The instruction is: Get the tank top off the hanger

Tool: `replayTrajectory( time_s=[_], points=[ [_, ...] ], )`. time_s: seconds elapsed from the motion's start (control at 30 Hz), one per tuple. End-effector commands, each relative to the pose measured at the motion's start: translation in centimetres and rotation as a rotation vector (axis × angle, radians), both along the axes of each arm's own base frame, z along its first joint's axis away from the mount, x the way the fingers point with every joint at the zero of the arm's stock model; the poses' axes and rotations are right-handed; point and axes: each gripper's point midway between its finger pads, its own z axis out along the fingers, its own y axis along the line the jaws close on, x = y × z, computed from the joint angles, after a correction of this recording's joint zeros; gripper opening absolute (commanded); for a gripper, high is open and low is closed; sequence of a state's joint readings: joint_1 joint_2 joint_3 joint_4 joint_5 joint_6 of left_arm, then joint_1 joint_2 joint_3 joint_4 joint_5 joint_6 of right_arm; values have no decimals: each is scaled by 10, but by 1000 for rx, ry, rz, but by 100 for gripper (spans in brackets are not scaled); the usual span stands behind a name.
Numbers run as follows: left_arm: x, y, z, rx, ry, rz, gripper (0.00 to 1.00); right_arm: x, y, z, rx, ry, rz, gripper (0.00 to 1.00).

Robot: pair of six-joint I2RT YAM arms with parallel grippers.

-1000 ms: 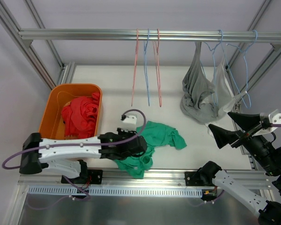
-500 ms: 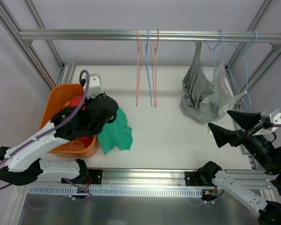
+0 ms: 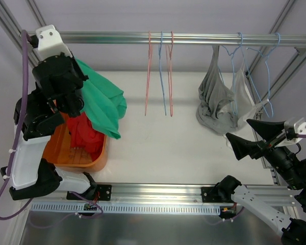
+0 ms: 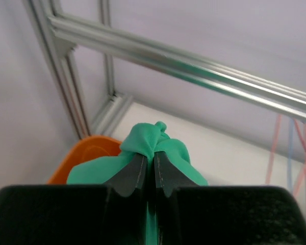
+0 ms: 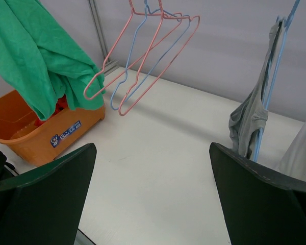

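My left gripper (image 4: 153, 158) is shut on a bunched green tank top (image 4: 158, 143). In the top view the arm is raised high at the left, and the green top (image 3: 104, 104) hangs from it over the orange bin (image 3: 99, 153). A grey tank top (image 3: 214, 107) hangs on a blue hanger (image 3: 239, 38) on the rail at the right; it also shows in the right wrist view (image 5: 250, 120). My right gripper (image 3: 238, 129) is open and empty, raised at the right, near that garment and apart from it.
Empty pink and blue hangers (image 3: 160, 76) hang mid-rail. A white garment (image 3: 245, 97) hangs beside the grey one. The bin holds red clothes (image 3: 84, 135). Metal frame posts (image 3: 51, 66) stand at both sides.
My left arm has lifted the green tank top off the table and carried it left and up, to above the orange bin. The right arm has not moved.
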State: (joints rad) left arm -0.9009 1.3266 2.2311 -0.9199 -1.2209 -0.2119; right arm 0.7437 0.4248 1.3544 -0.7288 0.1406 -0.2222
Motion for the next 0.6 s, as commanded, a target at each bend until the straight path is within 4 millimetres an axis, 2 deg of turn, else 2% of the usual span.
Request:
replayTrajectory(
  time_s=[0.0,0.13,0.2,0.23,0.27,0.33,0.37,0.4,0.43,0.47,0.53,0.57],
  points=[
    [0,36,42,77,-77,97,0,2,6,17,25,-46,17,99],
    [9,60,40,111,-64,205,0,3,6,15,22,-41,17,99],
    [16,69,23,115,-37,244,0,2,7,16,26,-44,22,99],
    [10,75,19,101,-42,253,0,1,6,16,28,-44,22,99],
    [19,72,-1,109,-7,260,0,1,7,16,30,-45,25,99],
    [14,86,-17,91,3,293,0,3,10,14,23,-38,30,100],
    [25,81,-44,84,43,288,0,3,10,15,26,-39,31,100],
    [28,86,-58,71,60,296,0,3,12,14,25,-35,41,99],
    [31,79,-72,48,76,225,0,4,15,11,22,-30,46,100],
    [42,73,-106,20,132,207,0,5,17,11,24,-29,50,99],
    [53,72,-147,-49,215,157,0,9,23,6,18,-14,62,100],
    [58,71,-186,-103,292,153,0,11,25,5,16,-10,64,99]
  ],
)
